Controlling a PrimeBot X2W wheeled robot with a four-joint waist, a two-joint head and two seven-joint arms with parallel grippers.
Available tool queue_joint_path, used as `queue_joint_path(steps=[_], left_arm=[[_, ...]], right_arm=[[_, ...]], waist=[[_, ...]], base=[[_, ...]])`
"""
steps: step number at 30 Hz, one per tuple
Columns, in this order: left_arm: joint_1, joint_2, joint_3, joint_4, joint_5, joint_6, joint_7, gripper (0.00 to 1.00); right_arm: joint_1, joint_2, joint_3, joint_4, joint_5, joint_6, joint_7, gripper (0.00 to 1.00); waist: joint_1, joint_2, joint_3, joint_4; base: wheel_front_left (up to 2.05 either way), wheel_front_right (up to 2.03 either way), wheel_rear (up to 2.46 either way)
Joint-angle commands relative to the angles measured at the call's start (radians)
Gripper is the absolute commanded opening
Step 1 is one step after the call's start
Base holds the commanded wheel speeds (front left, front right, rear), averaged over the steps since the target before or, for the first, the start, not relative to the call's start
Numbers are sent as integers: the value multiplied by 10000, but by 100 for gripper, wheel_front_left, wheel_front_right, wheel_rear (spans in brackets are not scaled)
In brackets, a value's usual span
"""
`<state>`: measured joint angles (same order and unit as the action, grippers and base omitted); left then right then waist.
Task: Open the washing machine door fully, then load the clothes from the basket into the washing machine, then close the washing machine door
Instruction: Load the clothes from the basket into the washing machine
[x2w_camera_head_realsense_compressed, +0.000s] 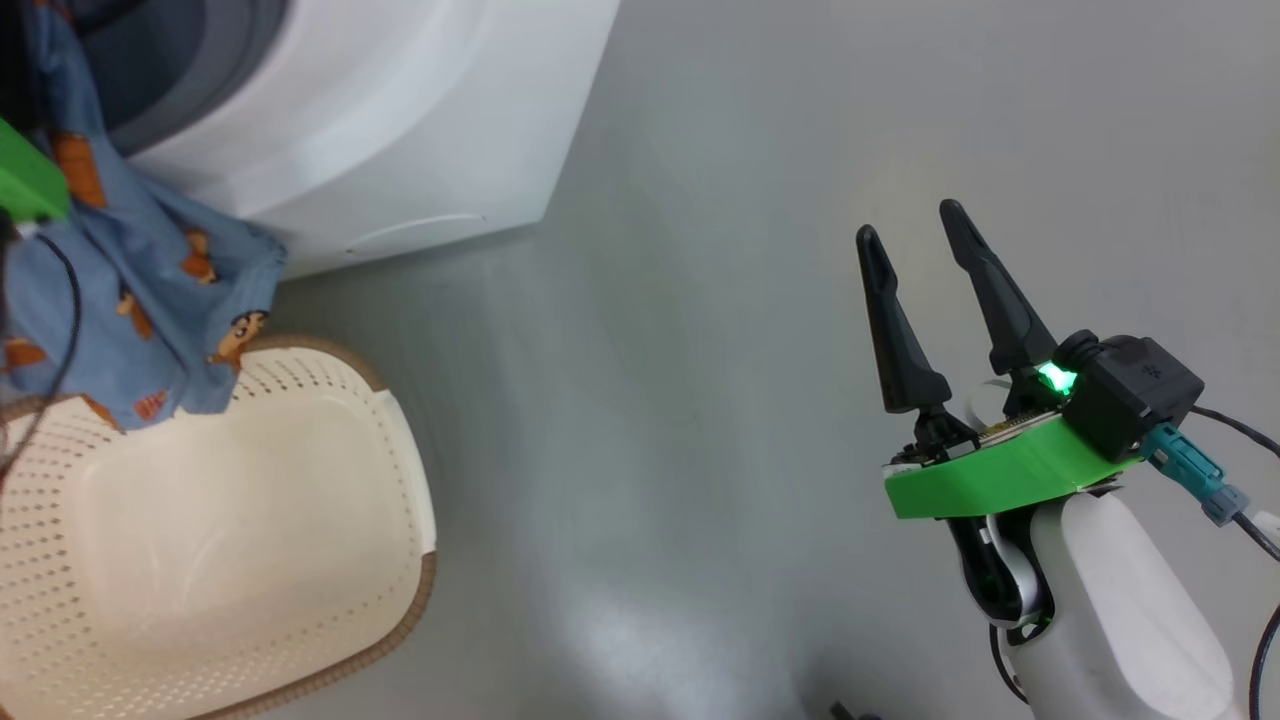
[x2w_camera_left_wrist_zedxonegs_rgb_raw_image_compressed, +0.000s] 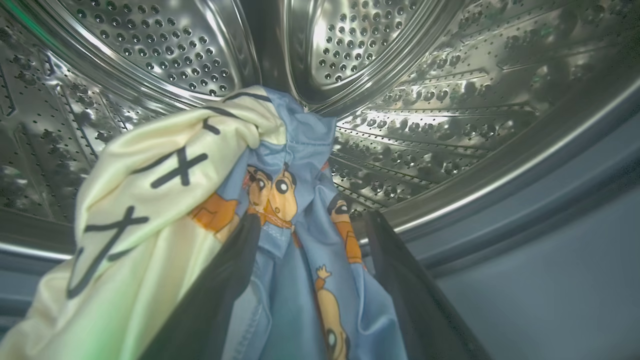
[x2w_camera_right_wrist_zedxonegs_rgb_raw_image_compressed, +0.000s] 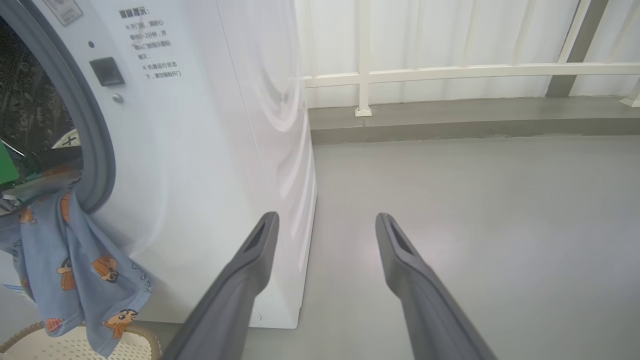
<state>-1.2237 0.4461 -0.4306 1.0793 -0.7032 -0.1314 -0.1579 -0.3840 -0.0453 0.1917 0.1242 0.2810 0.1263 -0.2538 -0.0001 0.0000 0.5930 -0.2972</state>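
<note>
My left gripper (x2w_camera_left_wrist_zedxonegs_rgb_raw_image_compressed: 312, 220) reaches into the steel drum of the washing machine (x2w_camera_right_wrist_zedxonegs_rgb_raw_image_compressed: 210, 165). Its fingers stand wide apart, open, with the clothes (x2w_camera_left_wrist_zedxonegs_rgb_raw_image_compressed: 280, 200) bunched loosely between and over them: blue fabric with orange figures and a cream patch. The clothes (x2w_camera_head_realsense_compressed: 150, 270) trail out of the drum mouth and hang down over the far rim of the basket (x2w_camera_head_realsense_compressed: 330, 600), whose inside is bare. My right gripper (x2w_camera_head_realsense_compressed: 908, 220) hovers open over the floor to the right, holding nothing. The washing machine door is out of view.
Grey floor (x2w_camera_head_realsense_compressed: 700, 400) stretches between the machine and my right arm. A low ledge with a white railing (x2w_camera_right_wrist_zedxonegs_rgb_raw_image_compressed: 450, 75) runs behind the machine. A dark cable (x2w_camera_head_realsense_compressed: 60, 330) hangs by my left arm's green wrist mount (x2w_camera_head_realsense_compressed: 25, 185).
</note>
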Motion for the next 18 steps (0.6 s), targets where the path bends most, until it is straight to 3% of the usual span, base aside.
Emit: queue_joint_path(steps=[1,18], left_arm=[[401,384,-37,-303,-130,9,-218,100],[2649,294,-1106,-1480,-1041,8,-941,100]], right_arm=[[174,-150,162,-140,-27,44,-80,100],[526,-519,226,219,297,44,-80,100]], waist=[[1,0,-547,282],[1,0,-1912,952]], base=[[0,0,0],[0,0,0]])
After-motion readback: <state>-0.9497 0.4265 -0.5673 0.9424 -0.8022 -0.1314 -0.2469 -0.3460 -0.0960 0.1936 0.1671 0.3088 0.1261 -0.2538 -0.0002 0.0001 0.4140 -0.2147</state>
